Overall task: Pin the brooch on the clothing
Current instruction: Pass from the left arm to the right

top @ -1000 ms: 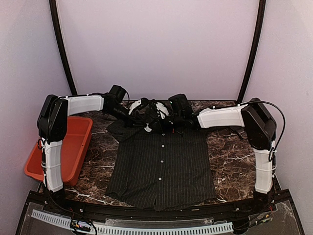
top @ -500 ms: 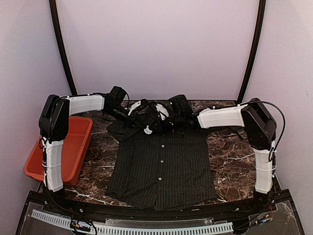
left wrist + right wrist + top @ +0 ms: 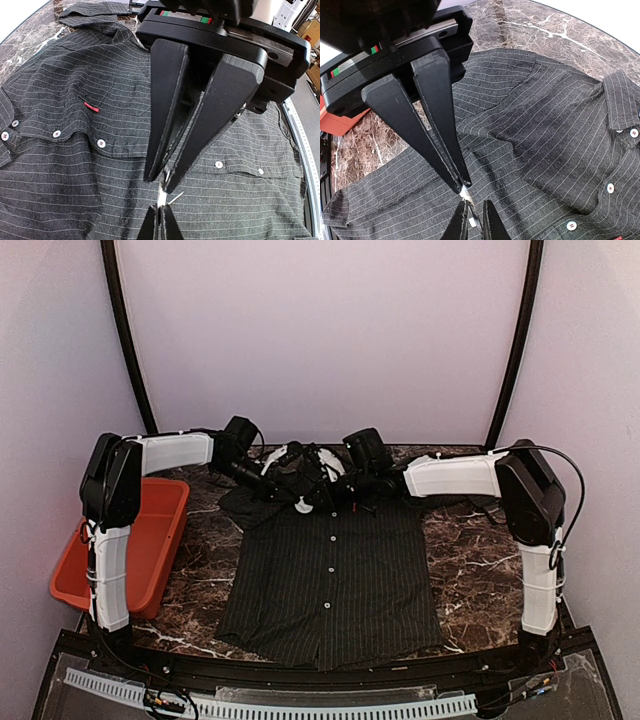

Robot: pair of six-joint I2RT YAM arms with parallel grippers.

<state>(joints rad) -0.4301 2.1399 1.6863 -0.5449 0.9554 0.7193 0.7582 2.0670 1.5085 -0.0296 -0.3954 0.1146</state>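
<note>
The clothing (image 3: 330,580) is a dark pinstriped shirt lying flat on the table, with its collar at the far end. Both grippers meet tip to tip just above its chest. The brooch (image 3: 163,197) is a small silvery piece with a thin pin sticking out sideways. My left gripper (image 3: 161,184) is shut on one end of it. My right gripper (image 3: 461,184) has opened slightly around the other end of the brooch (image 3: 466,189), with only a thin slit between its jaws. From above, the brooch shows as a white piece between the gripper (image 3: 308,487) tips. A red chest tag (image 3: 91,107) shows to the right.
A red bin (image 3: 140,540) stands at the table's left edge beside the left arm. Dark marble table (image 3: 470,550) shows on both sides of the shirt. White buttons (image 3: 101,143) run down the shirt's front. Curved black poles and pale walls close off the back.
My left jaws have closed onto the brooch. Both grippers have stayed in place, still tip to tip. The shirt has not moved.
</note>
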